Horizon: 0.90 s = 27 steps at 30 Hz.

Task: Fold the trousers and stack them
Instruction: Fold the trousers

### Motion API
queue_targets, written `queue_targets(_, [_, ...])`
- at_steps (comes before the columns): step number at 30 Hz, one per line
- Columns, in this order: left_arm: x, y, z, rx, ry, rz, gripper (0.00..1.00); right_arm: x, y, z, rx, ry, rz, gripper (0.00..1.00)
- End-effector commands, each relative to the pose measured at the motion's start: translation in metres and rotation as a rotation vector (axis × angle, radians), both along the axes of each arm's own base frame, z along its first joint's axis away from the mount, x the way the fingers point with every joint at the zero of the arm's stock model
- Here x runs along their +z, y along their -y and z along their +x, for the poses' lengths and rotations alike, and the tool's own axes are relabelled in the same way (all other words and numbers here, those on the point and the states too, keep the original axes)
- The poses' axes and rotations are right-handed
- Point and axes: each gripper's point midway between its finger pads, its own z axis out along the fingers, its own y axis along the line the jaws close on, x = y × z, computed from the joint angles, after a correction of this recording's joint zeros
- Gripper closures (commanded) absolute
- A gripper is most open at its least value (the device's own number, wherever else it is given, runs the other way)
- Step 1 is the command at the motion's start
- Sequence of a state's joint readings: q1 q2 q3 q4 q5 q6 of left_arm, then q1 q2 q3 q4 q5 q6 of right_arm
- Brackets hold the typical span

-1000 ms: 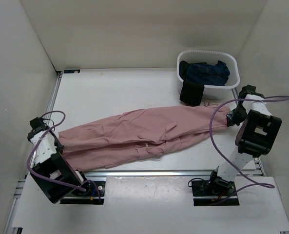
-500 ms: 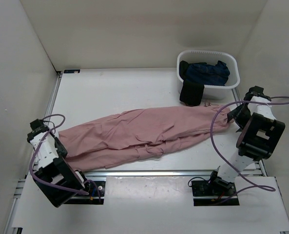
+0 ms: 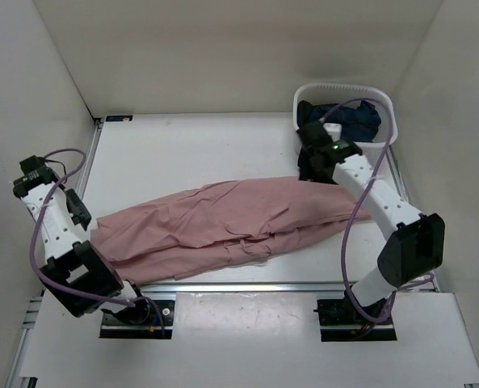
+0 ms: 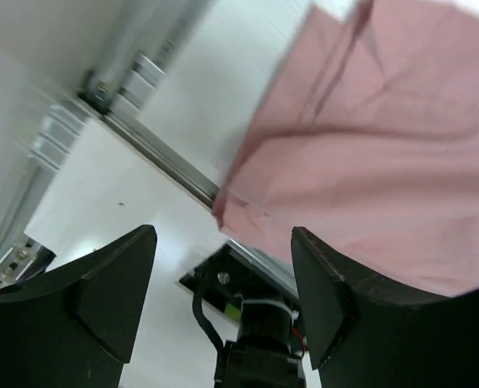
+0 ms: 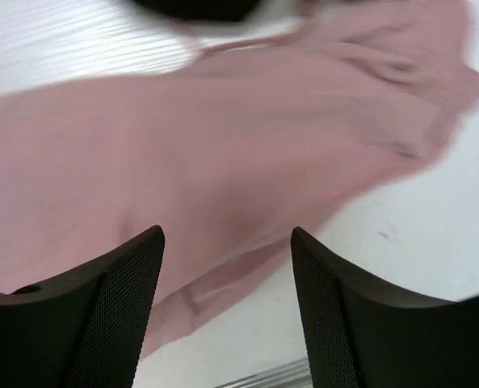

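Wide open, empty — left claw (image 4: 220, 242) and right claw (image 5: 227, 242). Rumpled trousers (image 3: 223, 222) on bench (image 3: 182, 153); pinching one layer would likely skew the fold.

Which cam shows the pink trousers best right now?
Top external: the trousers show whole, laid out full length. Left wrist catches only the corner of one end; right wrist shows a blurred stretch of the fabric, with no overall outline.

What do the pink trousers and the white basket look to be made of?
The trousers look like soft, matte cloth, perhaps cotton. They lie limp with fine creases and no sheen. The basket looks like rigid white plastic, smooth, with a ribbed moulded rim.
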<state>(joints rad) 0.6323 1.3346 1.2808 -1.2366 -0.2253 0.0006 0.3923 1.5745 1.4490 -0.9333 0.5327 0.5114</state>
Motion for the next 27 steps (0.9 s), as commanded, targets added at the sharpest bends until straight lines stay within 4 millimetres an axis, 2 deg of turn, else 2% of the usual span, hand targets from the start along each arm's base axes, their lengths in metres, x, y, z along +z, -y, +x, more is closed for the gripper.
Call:
queue_targets(1, [-0.028,0.029,-0.010,-0.045,-0.110,-0.151,0.21,0.002,-0.061,-0.013,0.221,0.030,0.035,0.31])
queue_targets(2, [-0.037,0.032,-0.009,-0.058,-0.130,-0.164,0.19,-0.007,-0.087,-0.018,0.378,-0.007,0.065,0.25])
queue_targets(3, [-0.051,0.038,-0.019,-0.056,-0.167,-0.190,0.19,-0.010,-0.137,-0.035,0.560,-0.037,0.178,0.24])
queue_targets(5, [-0.063,0.040,-0.024,-0.055,-0.165,-0.178,0.16,-0.021,-0.173,-0.053,0.778,-0.084,0.180,0.20])
queue_targets(6, [-0.075,0.046,-0.037,-0.052,-0.192,-0.185,0.14,-0.025,-0.194,-0.073,0.884,-0.106,0.170,0.20])
queue_targets(9, [-0.092,0.055,-0.047,-0.053,-0.208,-0.208,0.13,-0.036,-0.230,-0.102,1.100,-0.150,0.154,0.19])
queue_targets(10, [-0.100,0.061,-0.052,-0.054,-0.222,-0.231,0.13,-0.047,-0.236,-0.109,1.135,-0.183,0.141,0.19])
queue_targets(12, [-0.106,0.067,-0.054,-0.058,-0.219,-0.259,0.13,-0.054,-0.251,-0.122,1.221,-0.191,0.114,0.20])
queue_targets(15, [-0.116,0.073,-0.056,-0.061,-0.217,-0.283,0.18,-0.070,-0.273,-0.130,1.284,-0.213,0.090,0.20])
queue_targets(16, [-0.118,0.074,-0.057,-0.061,-0.216,-0.282,0.26,-0.079,-0.275,-0.122,1.265,-0.220,0.054,0.20])
queue_targets(19, [-0.124,0.073,-0.056,-0.060,-0.220,-0.286,0.48,-0.099,-0.280,-0.124,1.280,-0.272,0.006,0.22])
queue_targets(20, [-0.123,0.073,-0.052,-0.063,-0.206,-0.290,0.63,-0.102,-0.279,-0.123,1.274,-0.270,-0.026,0.23])
queue_targets(23, [-0.121,0.071,-0.046,-0.066,-0.182,-0.285,0.78,-0.113,-0.271,-0.114,1.231,-0.272,-0.094,0.27])
queue_targets(24, [-0.121,0.071,-0.046,-0.066,-0.182,-0.285,0.85,-0.117,-0.270,-0.113,1.226,-0.277,-0.106,0.27])
queue_targets(27, [-0.117,0.067,-0.040,-0.068,-0.157,-0.267,0.85,-0.121,-0.266,-0.104,1.180,-0.264,-0.153,0.33])
